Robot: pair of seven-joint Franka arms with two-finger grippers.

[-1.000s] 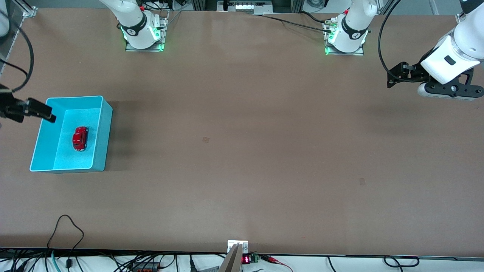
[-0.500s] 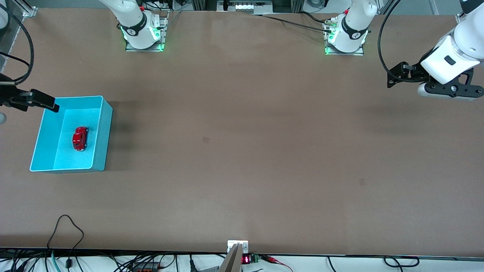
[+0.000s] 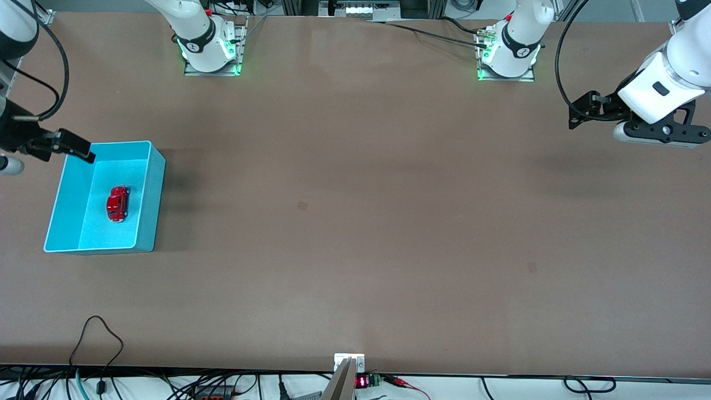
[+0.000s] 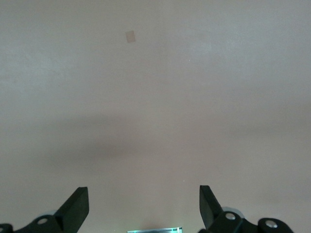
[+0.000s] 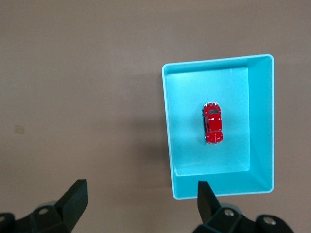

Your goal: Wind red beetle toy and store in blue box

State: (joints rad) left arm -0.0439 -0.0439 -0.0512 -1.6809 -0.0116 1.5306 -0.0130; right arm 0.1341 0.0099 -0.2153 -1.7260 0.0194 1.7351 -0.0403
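Observation:
The red beetle toy (image 3: pixel 118 203) lies on the floor of the blue box (image 3: pixel 157 205), near its middle, at the right arm's end of the table. My right gripper (image 3: pixel 83 153) is open and empty, up in the air over the box's corner toward the robots' bases. In the right wrist view the toy (image 5: pixel 212 123) and the box (image 5: pixel 167 131) lie well below the open gripper (image 5: pixel 141 194). My left gripper (image 3: pixel 573 118) waits open and empty over bare table at the left arm's end; the left wrist view shows it (image 4: pixel 143 199) over bare table only.
The two arm bases (image 3: pixel 210 53) (image 3: pixel 508 55) stand at the table's edge farthest from the front camera. Cables (image 3: pixel 97 339) and a small lit display (image 3: pixel 361 381) lie along the edge nearest that camera. A small square mark (image 3: pixel 302 205) is on the table's middle.
My right gripper has shifted from over the box's side wall to over its corner toward the bases. The toy, the box and the left arm have not moved.

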